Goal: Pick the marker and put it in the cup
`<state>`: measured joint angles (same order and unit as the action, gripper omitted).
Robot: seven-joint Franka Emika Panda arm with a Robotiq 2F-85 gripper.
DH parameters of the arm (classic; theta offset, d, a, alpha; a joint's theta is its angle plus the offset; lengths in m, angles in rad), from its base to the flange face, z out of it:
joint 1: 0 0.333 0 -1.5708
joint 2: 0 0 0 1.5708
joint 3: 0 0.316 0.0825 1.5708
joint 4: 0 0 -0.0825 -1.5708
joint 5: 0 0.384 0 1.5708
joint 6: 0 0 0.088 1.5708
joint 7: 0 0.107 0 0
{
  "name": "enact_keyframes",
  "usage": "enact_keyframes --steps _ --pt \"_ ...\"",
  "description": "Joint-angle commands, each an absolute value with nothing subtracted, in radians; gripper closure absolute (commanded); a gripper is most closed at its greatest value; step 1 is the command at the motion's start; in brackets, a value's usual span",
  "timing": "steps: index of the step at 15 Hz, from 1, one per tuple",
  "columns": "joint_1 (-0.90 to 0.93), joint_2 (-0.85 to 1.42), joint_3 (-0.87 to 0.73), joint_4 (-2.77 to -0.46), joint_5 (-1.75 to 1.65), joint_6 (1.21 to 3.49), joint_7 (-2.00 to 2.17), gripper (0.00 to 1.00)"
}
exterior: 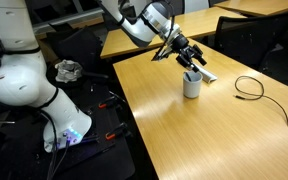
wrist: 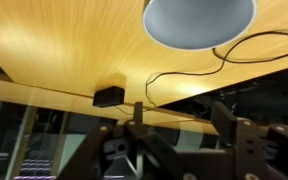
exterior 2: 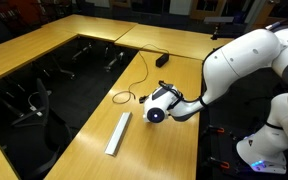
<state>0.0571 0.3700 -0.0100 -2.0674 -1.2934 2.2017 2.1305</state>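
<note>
The white cup (exterior: 192,85) stands on the wooden table (exterior: 174,130). In the wrist view its round rim and grey inside (wrist: 199,20) fill the top edge. My gripper (exterior: 191,60) hangs just above the cup, fingers slanting out past it. In the wrist view the two dark fingertips (wrist: 181,113) stand apart with nothing between them, so the gripper is open. I can make out the marker in one exterior view. The part of the cup's inside that shows has the dark marker in it. In an exterior view the gripper's body (exterior 2: 158,104) hides the cup.
A long pale grey flat bar (exterior 2: 118,133) lies on the table beside the cup (exterior: 208,76). A black looped cable (exterior: 249,88) lies further along the table (exterior 2: 134,85). The table edge drops to a dark floor with cables (exterior: 94,120).
</note>
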Motion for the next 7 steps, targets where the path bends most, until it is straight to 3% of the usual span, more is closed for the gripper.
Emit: enact_keyframes --steps 1,7 --pt "0.003 0.284 0.023 -2.103 -1.113 2.279 1.903 0.0" --pt "-0.007 0.189 0.007 -2.071 -0.668 2.25 1.322 0.0"
